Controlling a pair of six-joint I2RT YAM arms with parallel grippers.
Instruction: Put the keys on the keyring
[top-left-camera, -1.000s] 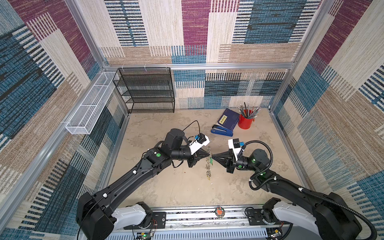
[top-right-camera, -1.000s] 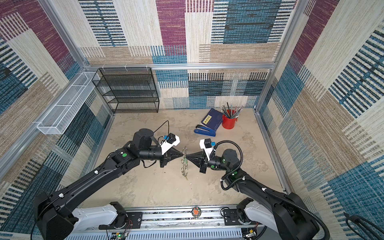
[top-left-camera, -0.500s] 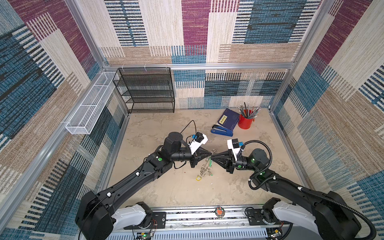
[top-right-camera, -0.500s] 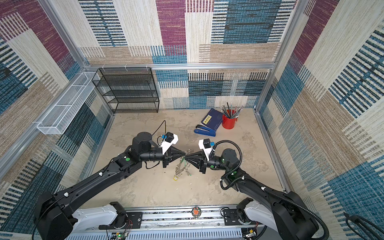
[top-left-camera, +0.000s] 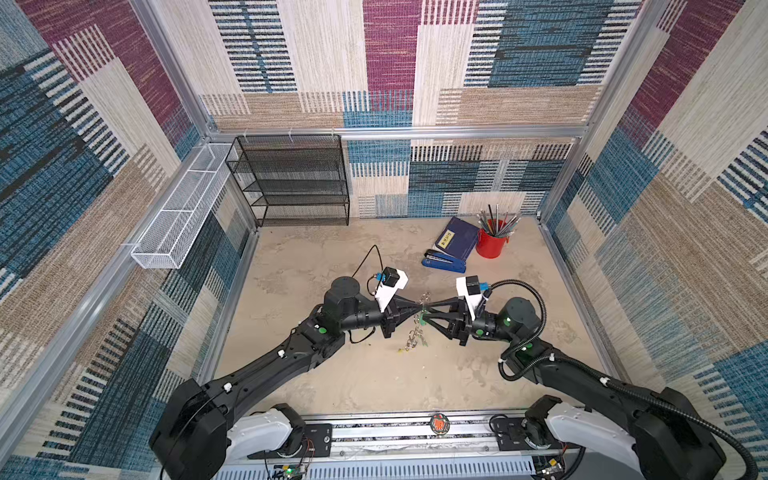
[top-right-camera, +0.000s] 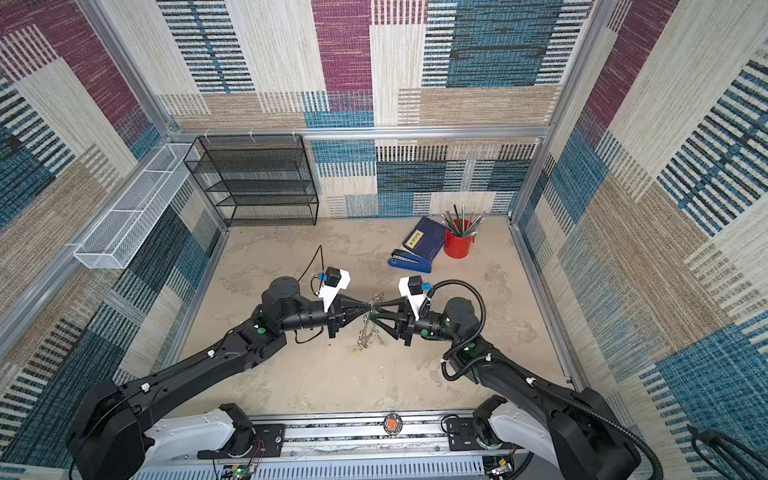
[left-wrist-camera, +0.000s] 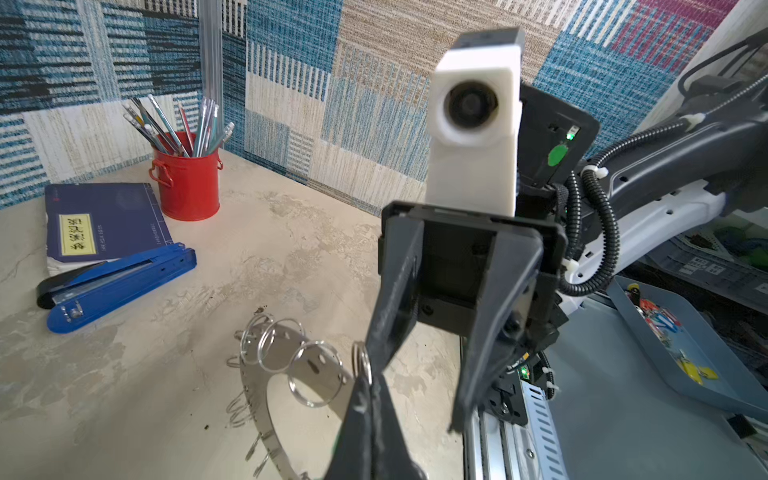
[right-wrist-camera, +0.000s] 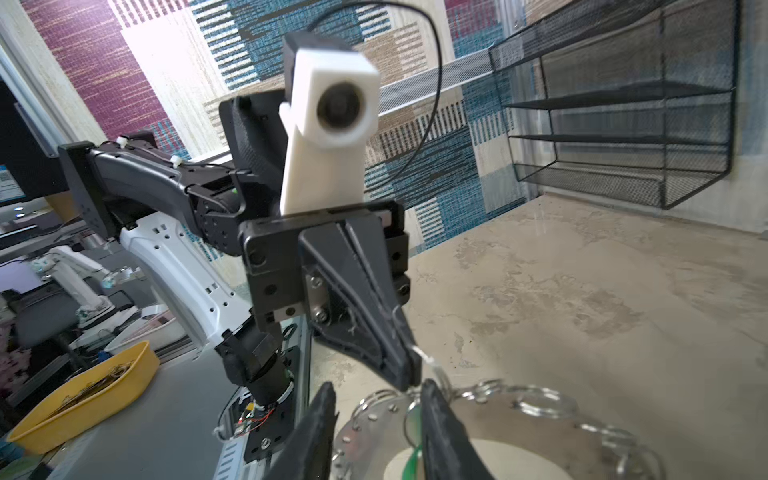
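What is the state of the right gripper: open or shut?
Open. The left wrist view shows the right gripper with its fingers clearly apart.

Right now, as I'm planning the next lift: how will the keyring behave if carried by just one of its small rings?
The keyring looks like flat sheet metal, so it is probably stiff. The left gripper pinches only one small split ring, so the disc would likely swing and twist. Its loose edge rings may snag on the open right gripper.
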